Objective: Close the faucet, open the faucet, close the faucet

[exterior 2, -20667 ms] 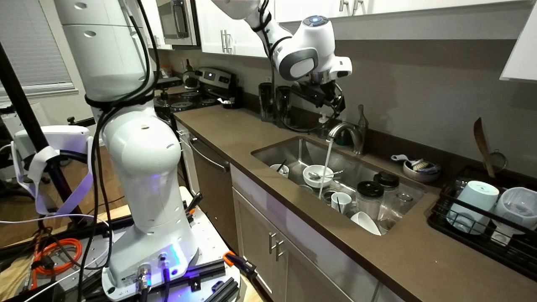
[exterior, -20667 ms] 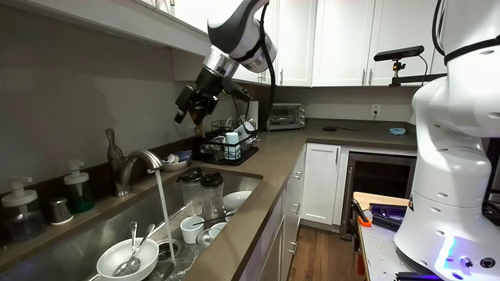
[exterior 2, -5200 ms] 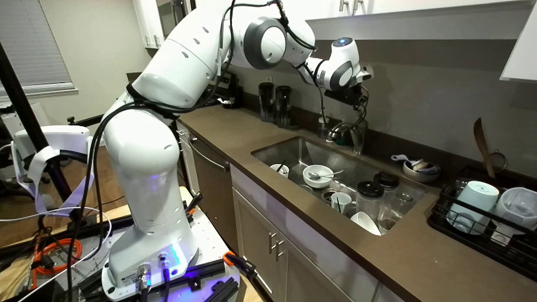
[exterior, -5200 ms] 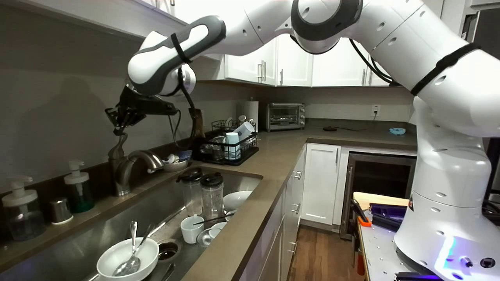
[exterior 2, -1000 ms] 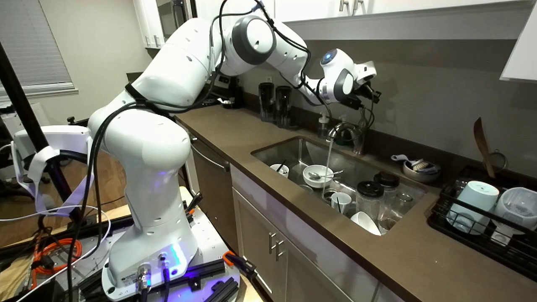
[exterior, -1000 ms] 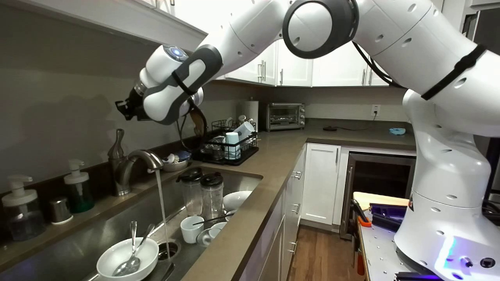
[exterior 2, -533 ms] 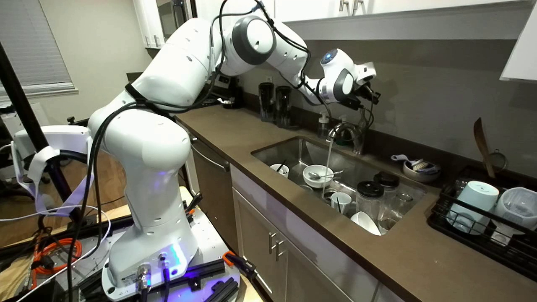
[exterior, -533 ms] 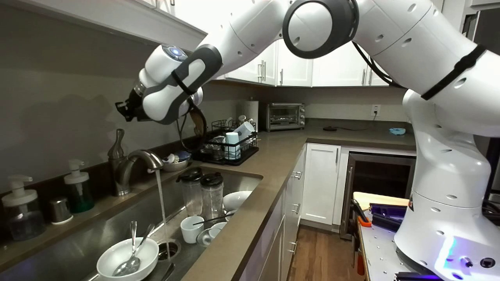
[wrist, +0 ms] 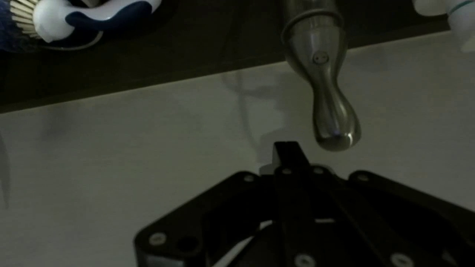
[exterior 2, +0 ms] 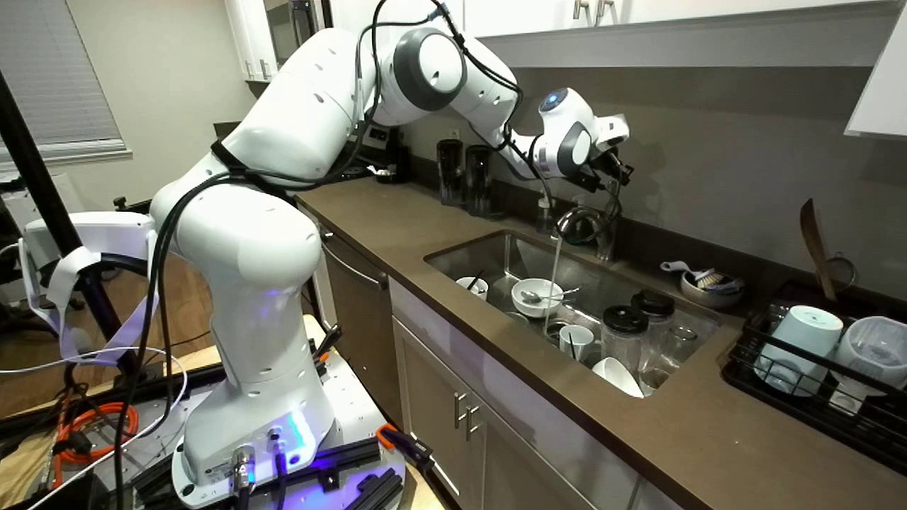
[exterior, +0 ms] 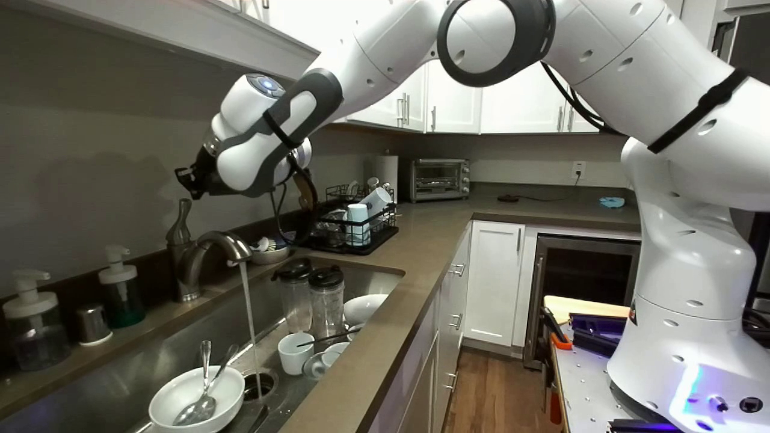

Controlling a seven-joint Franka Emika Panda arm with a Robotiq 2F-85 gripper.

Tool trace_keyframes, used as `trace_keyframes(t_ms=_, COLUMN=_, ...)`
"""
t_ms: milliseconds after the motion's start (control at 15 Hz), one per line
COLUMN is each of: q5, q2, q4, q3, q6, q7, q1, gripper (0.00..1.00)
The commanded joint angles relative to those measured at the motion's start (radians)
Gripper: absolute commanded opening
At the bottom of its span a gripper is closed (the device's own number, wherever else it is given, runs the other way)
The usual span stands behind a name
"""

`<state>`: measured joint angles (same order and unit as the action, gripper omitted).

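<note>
The faucet (exterior: pixel 219 243) stands behind the sink, a thin stream of water (exterior: pixel 248 300) falling from its spout toward the drain. Its lever handle (exterior: pixel 178 222) points up, the top leaning slightly toward the dish rack. Just above the handle, close to the wall, is my gripper (exterior: pixel 187 183). In the wrist view its fingertips (wrist: pixel 285 150) are pressed together with nothing between them, and the handle (wrist: pixel 332 107) shows to their right, apart from them in the picture. Cables partly cover the faucet (exterior 2: pixel 577 216) in an exterior view.
In the sink are a white bowl (exterior: pixel 197 400) with spoons, cups and two lidded jars (exterior: pixel 328 300). Soap dispensers (exterior: pixel 120 288) stand beside the faucet. On its opposite side are a brush bowl (exterior: pixel 269 255) and a black dish rack (exterior: pixel 361 240). The wall (wrist: pixel 130 167) rises close behind.
About five seconds ago my gripper was at the handle and no water ran; now it runs, thinner than at the start. Over the last half second my gripper has dipped slightly.
</note>
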<state>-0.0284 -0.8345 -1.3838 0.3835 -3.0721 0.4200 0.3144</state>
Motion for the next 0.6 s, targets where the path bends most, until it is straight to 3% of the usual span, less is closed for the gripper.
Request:
trace_keyframes(t_ms=0, q5=-0.004, q2=0.058, q4=-0.06, q3=-0.028, q6=0.046, q7=-0.015, q1=-0.007, gripper=0.0)
trace_keyframes(t_ms=267, q5=-0.002, q2=0.082, q4=-0.082, q3=-0.031, q6=0.091, q7=-0.017, q1=-0.004, gripper=0.0)
trace_keyframes(t_ms=533, q5=0.002, q2=0.118, q4=-0.099, q3=-0.086, q6=0.134, q7=-0.036, q1=-0.037, gripper=0.0)
